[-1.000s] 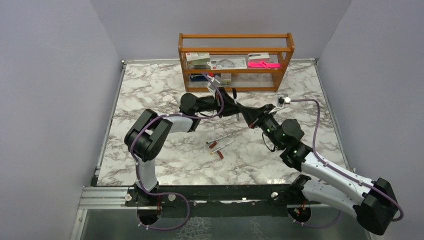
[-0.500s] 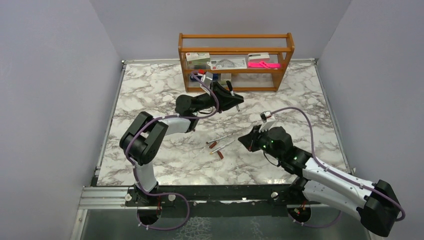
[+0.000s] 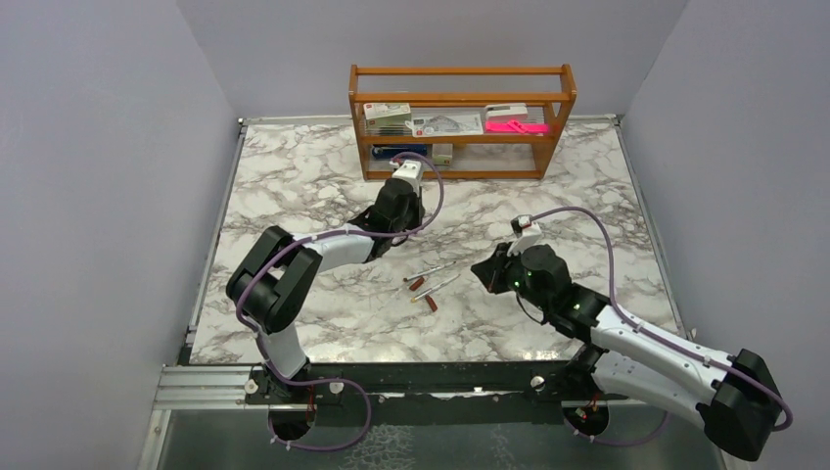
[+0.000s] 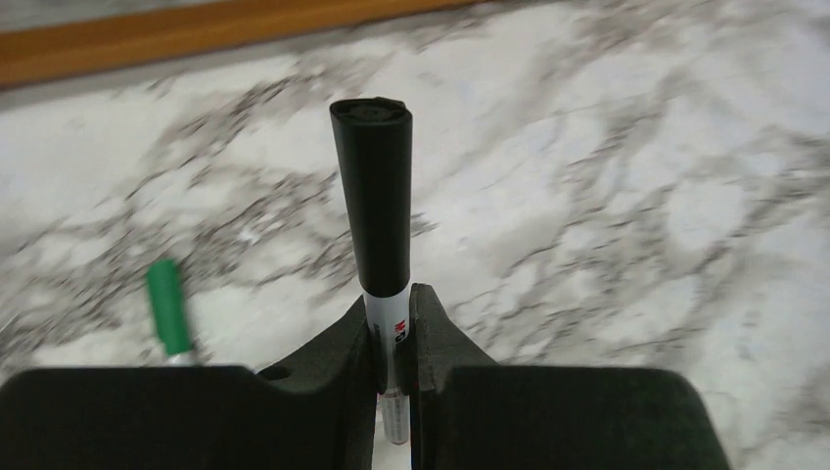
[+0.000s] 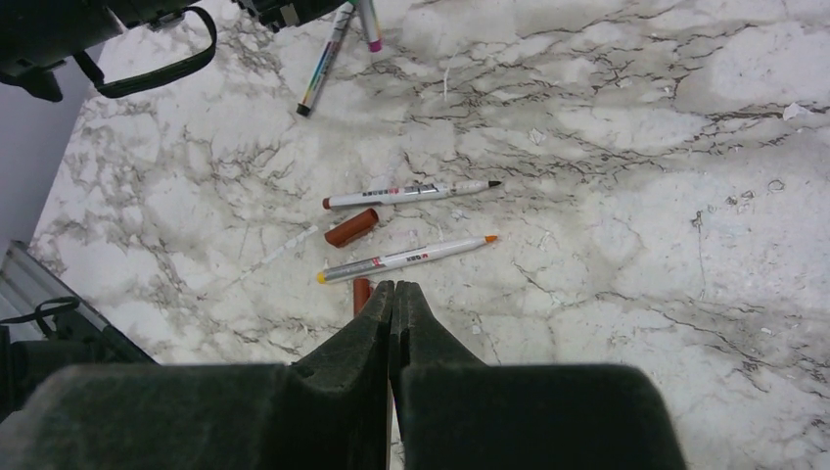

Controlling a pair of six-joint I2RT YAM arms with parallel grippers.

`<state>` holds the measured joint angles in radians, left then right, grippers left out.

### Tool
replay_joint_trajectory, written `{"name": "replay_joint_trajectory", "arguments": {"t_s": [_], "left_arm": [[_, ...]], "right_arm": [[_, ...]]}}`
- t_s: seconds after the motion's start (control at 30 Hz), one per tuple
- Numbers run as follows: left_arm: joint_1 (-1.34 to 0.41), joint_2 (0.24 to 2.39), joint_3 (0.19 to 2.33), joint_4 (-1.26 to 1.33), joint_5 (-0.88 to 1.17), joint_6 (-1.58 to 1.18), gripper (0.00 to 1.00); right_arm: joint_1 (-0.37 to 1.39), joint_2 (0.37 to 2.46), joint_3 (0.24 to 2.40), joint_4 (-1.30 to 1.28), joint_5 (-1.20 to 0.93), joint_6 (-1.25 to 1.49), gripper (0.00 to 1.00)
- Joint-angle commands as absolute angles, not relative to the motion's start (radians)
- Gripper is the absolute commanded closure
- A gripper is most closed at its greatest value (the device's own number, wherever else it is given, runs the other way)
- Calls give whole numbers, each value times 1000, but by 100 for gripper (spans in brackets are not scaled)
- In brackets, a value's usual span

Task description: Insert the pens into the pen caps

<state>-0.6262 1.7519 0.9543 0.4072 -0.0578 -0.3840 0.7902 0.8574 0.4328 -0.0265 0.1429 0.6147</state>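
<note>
My left gripper is shut on a white pen; a black pen cap sits on the pen's far end, and it stands out over the marble. A green-capped pen lies to the left below it. My right gripper is shut with nothing in it. It hovers just short of two uncapped pens in the table's middle. One red-brown pen cap lies between them. Another is partly hidden by my fingertips.
A wooden shelf holding boxes and a pink object stands at the back. Two more pens lie by the left arm. Grey walls close in both sides of the marble table.
The two grippers were together above mid-table; they have parted. The left arm swung left and turned, keeping the capped pen. The right arm drew back toward the near side, still shut.
</note>
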Motion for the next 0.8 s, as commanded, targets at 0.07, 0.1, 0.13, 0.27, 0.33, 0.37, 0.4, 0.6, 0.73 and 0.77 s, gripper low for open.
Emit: {"name": "replay_joint_trajectory", "arguments": {"t_s": [0.07,0.1,0.13,0.27,0.33,0.37,0.4,0.6,0.73,0.77], "left_arm": [[-635,1734,984,114,-385,-289,100],[-636,1742,989,98,-388,-288,100],[-636,1751,995,83,-390,-289,100],[-636,1800,1037,21,-392,-319,99],[-636,1817,1049,9,-384,-321,99],[-635,1822,1051,7,-384,-320,98],[-635,1827,1050,8,-383,-321,97],[-625,1843,1041,5,-373,-332,94],[-622,1849,1029,5,-353,-339,94],[-621,1850,1025,6,-350,-343,94]], "right_arm": [[790,915,455,-17,153,611,99],[790,924,457,-17,150,611,99],[789,931,460,-17,146,611,99],[790,945,458,-16,150,607,99],[790,945,453,-14,152,608,99],[789,944,451,-15,151,610,99],[790,941,449,-15,150,611,99],[790,918,425,-23,161,623,99],[790,916,419,-21,164,626,99],[790,918,419,-21,164,626,99]]}}
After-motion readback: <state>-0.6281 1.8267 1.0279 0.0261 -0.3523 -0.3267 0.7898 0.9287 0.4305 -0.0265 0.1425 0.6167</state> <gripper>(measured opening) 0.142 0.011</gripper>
